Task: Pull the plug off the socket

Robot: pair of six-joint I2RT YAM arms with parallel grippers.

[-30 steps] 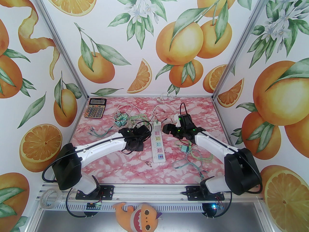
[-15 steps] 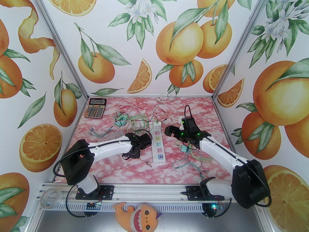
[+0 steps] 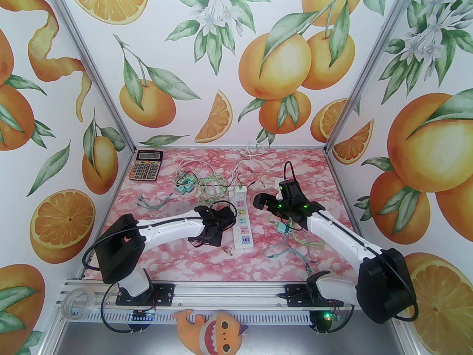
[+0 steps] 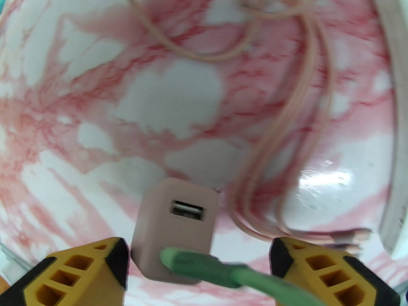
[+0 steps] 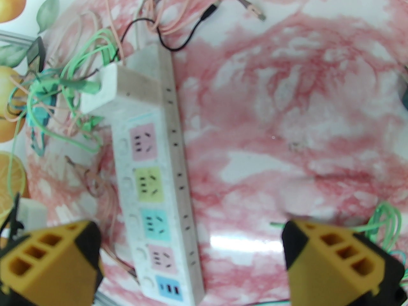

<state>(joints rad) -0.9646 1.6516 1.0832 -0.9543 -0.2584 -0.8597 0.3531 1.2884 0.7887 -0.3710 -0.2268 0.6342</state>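
White plug [image 5: 98,88] sits at the far end of the power strip [image 5: 149,171], left of your wide, empty right gripper [image 5: 191,234], so right's closer, I reckon. Left gripper [image 4: 197,250] gapes around a loose charger [image 4: 159,234].

No text can be read. The calculator [image 3: 145,165] has a brand line and key markings too small to make out; the power strip [image 5: 153,183] shows no legible lettering.
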